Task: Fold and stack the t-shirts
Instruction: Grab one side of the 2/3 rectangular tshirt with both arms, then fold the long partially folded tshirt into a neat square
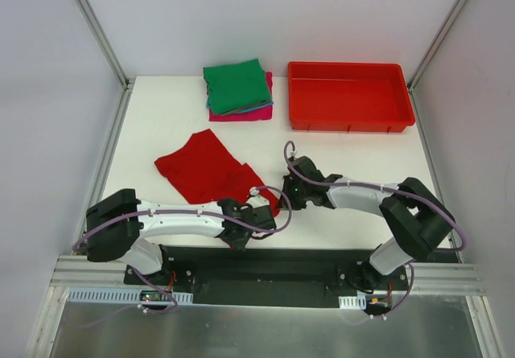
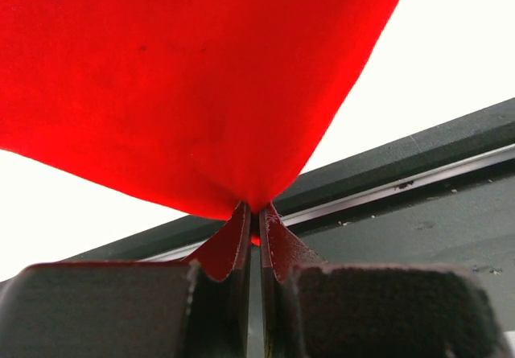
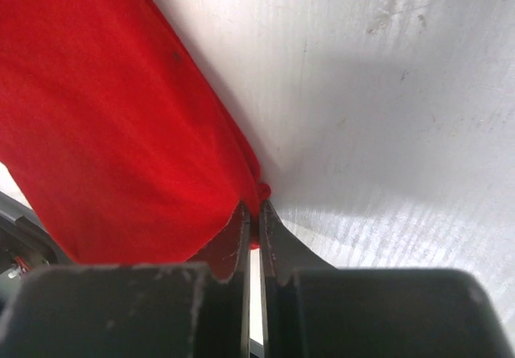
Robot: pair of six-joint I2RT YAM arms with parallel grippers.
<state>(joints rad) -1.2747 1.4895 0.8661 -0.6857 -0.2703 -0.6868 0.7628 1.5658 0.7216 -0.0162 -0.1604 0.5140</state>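
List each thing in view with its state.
left gripper: shut on the red t-shirt.
right gripper: shut on the red t-shirt.
red t-shirt: unfolded, rumpled, near edge pinched at two spots.
folded t-shirts: stacked, green on top.
red bin: upright, empty.

Our left arm (image 1: pixel 185 217) and right arm (image 1: pixel 362 193) lie low, converging at the red t-shirt's (image 1: pixel 205 169) near corner. Left gripper (image 2: pixel 252 211) pinches that corner tight; right gripper (image 3: pixel 251 209), just beside it, clamps the same edge.
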